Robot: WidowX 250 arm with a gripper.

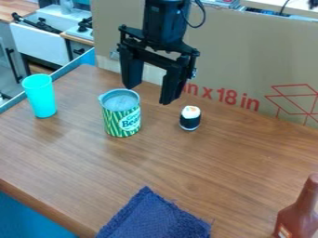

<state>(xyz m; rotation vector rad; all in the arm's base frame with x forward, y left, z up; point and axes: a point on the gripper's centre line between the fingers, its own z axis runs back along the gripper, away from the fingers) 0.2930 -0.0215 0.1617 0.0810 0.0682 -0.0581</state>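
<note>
Gripper (149, 95), its fingers spread wide and empty, above the wooden tabletop (217, 162). Near it stand a green-striped can (122, 122), apparently open-topped, and, to the right, a sushi-like piece (190, 118); a turquoise cup (41, 96) stands left of the can.

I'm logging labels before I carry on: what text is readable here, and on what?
"in x 18 in": brown cardboard panel, in red.
"Be": green-and-white striped cylindrical can; its other letters are too small to read surely.
Reddish-brown long-necked bottle: label too small to read.
</note>
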